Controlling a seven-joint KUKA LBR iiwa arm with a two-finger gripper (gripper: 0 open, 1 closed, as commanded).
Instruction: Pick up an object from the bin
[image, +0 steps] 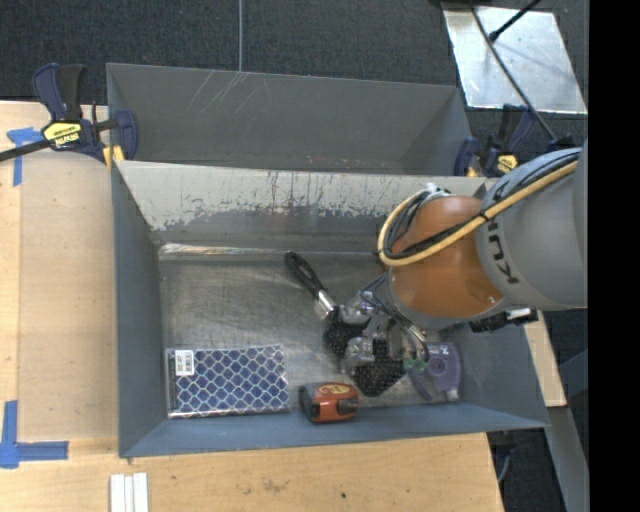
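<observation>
Leave the blue-patterned packet (228, 380) at lower left and the black-handled tool (308, 282) alone. Steer clear of the orange tape measure (330, 401). Probably best to centre the gripper (372, 345), openness impossible to tell, avoiding the purple disc (441, 370).

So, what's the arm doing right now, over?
Gripper down at near right of bin. Purple disc and orange tape measure crowd close by.

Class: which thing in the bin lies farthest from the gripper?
The flat blue lattice-patterned box, far left; the small orange thing, black-handled tool and purple piece lie nearer the gripper.
</observation>
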